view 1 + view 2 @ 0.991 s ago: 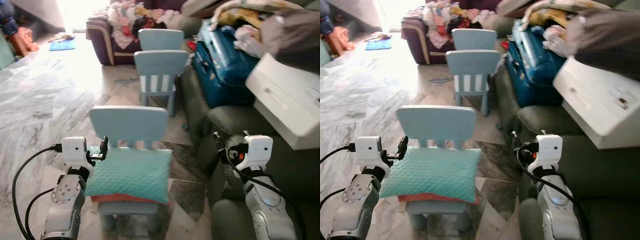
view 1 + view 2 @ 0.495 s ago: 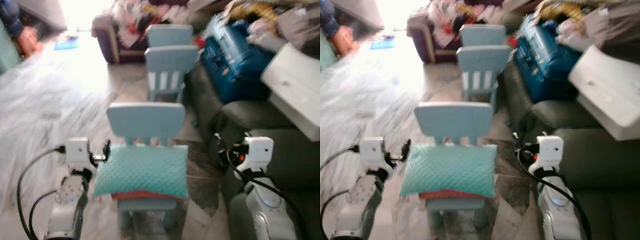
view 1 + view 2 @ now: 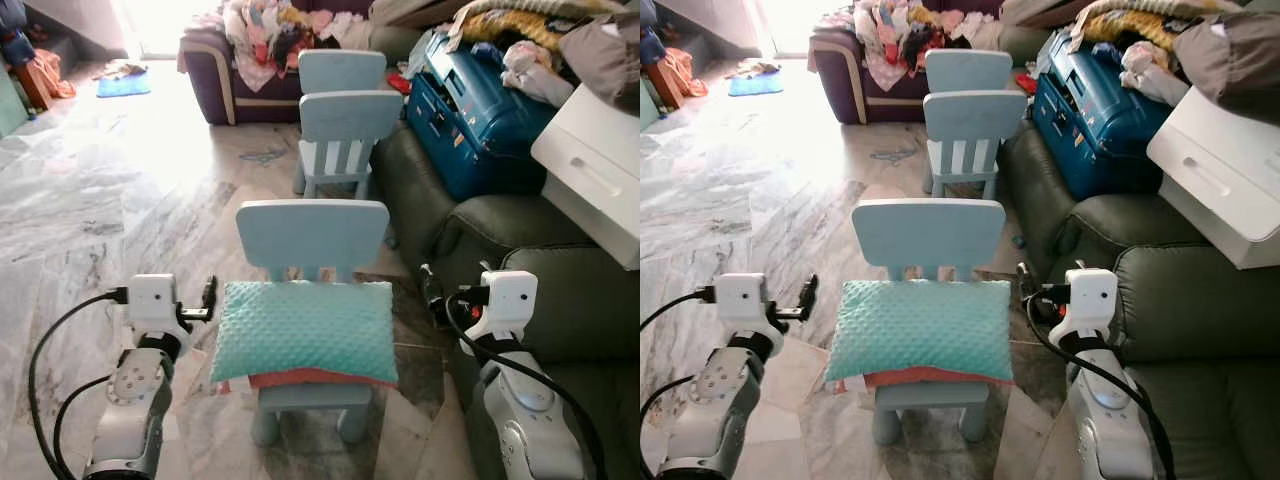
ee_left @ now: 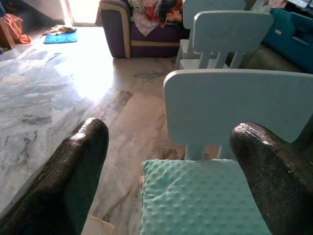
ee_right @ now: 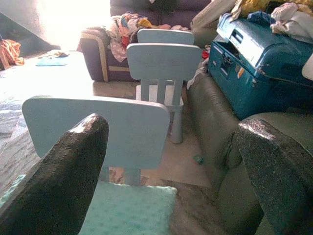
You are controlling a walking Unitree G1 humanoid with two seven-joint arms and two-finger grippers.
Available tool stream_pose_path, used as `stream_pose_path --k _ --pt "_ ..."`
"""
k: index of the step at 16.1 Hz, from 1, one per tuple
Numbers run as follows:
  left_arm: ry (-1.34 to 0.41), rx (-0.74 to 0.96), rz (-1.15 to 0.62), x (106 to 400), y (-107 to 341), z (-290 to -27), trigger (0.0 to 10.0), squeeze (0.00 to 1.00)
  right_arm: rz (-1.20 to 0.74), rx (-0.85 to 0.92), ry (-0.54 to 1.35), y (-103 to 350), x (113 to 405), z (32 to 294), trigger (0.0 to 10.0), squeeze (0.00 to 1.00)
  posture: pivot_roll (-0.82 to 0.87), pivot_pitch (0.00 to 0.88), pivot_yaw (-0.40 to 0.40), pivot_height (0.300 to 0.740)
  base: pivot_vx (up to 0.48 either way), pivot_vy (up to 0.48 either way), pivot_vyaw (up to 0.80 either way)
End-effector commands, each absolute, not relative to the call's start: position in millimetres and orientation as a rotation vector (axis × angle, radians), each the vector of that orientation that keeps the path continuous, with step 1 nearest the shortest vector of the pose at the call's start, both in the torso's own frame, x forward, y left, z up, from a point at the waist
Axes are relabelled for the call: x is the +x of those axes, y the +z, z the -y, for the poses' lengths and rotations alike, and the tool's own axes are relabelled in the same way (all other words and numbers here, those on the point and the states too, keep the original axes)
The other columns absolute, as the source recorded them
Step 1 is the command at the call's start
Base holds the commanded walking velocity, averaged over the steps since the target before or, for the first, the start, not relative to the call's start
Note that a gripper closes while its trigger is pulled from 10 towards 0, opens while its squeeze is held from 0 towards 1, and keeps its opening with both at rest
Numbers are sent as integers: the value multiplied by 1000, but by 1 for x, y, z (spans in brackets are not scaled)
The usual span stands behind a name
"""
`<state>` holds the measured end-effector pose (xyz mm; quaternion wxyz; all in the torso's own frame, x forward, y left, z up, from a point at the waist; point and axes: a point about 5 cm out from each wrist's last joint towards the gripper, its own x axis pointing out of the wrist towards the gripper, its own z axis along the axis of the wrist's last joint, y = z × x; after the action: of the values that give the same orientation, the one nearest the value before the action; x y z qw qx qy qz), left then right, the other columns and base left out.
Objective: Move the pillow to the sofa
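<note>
Your pillow [image 3: 305, 330] lies flat on the small blue chair [image 3: 312, 236], untouched, so the whole move is ahead of you. Your left tool [image 3: 209, 297] and right tool [image 3: 431, 291] flank it with fingers spread, holding nothing; the green sofa [image 3: 560, 300] waits just to your right.

The two head cameras look forward and down from above at a small blue chair [image 3: 312, 240], with the room running away toward 12 o'clock. Each wrist camera sits low and close beside that chair, facing the same way between its own fingers. All four views share the chair's backrest.
</note>
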<state>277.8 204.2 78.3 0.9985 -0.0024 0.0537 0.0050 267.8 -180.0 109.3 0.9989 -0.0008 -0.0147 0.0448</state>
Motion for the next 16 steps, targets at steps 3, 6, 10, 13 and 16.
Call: stream_pose_path --k 3,6,10,13,16 --pt "6 24 -96 282 81 -204 10000 0 36 -4 76 111 269 184 10000 0 -106 81 -11 740 0 0 0" --pt "16 14 -114 285 79 -204 10000 0 40 -2 82 112 272 183 10000 0 -104 81 -8 740 0 0 0" --pt "50 11 -155 282 58 -217 10000 0 51 16 142 114 289 174 10000 0 -112 75 -3 740 0 0 0" --pt "80 40 -180 278 50 -230 10000 0 51 31 167 114 294 168 10000 0 -101 74 -8 740 0 0 0" --pt "78 35 -148 280 55 -232 10000 0 42 36 188 109 292 161 10000 0 -92 82 -12 740 0 0 0"
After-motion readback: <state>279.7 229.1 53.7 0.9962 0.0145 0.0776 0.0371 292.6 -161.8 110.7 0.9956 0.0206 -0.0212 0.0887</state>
